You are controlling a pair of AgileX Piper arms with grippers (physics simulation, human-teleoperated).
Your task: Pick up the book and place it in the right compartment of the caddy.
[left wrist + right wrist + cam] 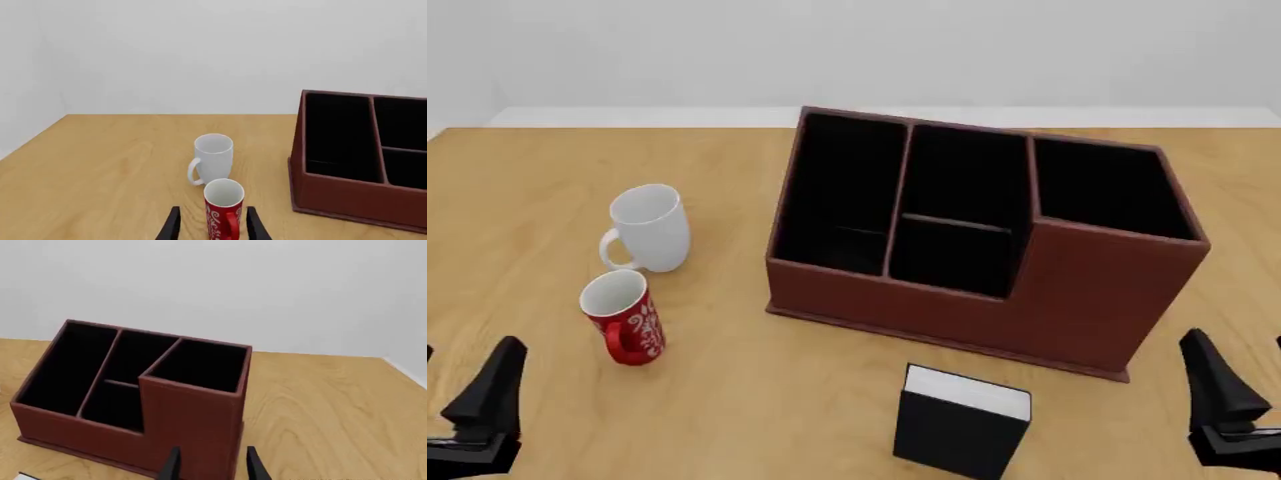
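The book (961, 432) stands upright on the table, black covers with white page edges on top, just in front of the caddy (961, 305). The caddy is a large reddish-brown box with a black interior. Its right compartment (1105, 188) is the undivided end with the tallest front wall, also seen in the right wrist view as the right compartment (200, 365). My left gripper (470, 348) is open at the near left edge. My right gripper (1234, 340) is open at the near right, to the right of the book. Neither holds anything.
A white mug (649, 228) and a red patterned mug (623, 318) stand left of the caddy. In the left wrist view the red mug (223, 212) lies straight ahead of the open fingers (172, 225), with the white mug (212, 159) behind it and the caddy (347, 195) beside them.
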